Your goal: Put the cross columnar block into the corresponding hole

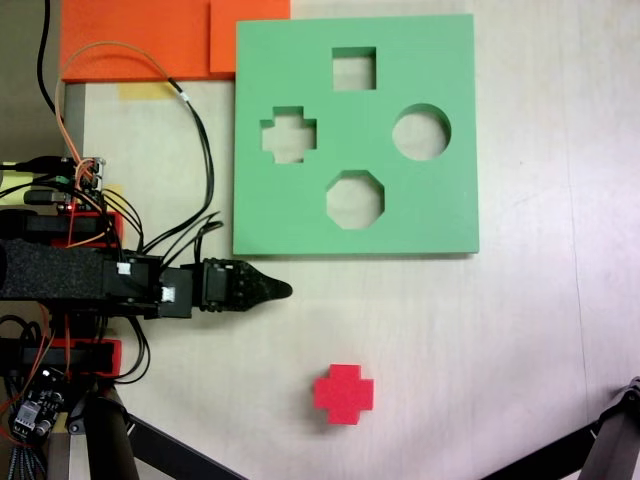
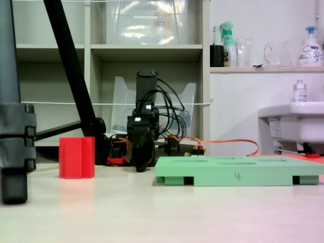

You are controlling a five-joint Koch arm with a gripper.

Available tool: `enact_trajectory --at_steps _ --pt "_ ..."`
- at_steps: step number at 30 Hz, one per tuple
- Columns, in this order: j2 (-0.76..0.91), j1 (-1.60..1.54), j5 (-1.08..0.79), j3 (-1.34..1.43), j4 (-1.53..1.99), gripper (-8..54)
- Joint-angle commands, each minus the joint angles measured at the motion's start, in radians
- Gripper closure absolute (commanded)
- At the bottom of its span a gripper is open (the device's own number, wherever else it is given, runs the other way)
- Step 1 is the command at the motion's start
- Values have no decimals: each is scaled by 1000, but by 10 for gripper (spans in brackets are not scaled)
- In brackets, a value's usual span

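On the pale table (image 1: 520, 330), the top-down fixed view shows the cross hole (image 1: 289, 135); gripper (image 1: 280, 289) pinched together, empty.

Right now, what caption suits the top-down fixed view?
Gripper rests on the table, away from the red cross block; green board with plus-shaped hole empty.

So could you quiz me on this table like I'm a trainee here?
1. True or false: the red cross block already sits inside the green board.
2. How many cutouts does the board have?
3. In the fixed view from above, which cutout lies furthest left: A square, B cross-shaped hole, C round?

Key: 1 false, it stands on the table, apart from the board and the end effector. 2 four. 3 B.
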Motion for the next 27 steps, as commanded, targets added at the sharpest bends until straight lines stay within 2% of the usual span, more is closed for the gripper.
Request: enact_trajectory --at_steps 1,12,13,18,20,23,27 --pt "69 -12 11 69 29 120" --pt "69 -5 37 69 26 117" --pt "69 -2 123 67 8 117" --pt "69 100 805 -78 -8 151" --pt "69 137 925 -160 57 169" --pt "71 167 1123 -420 380 171" --pt "71 192 1302 -695 713 218"
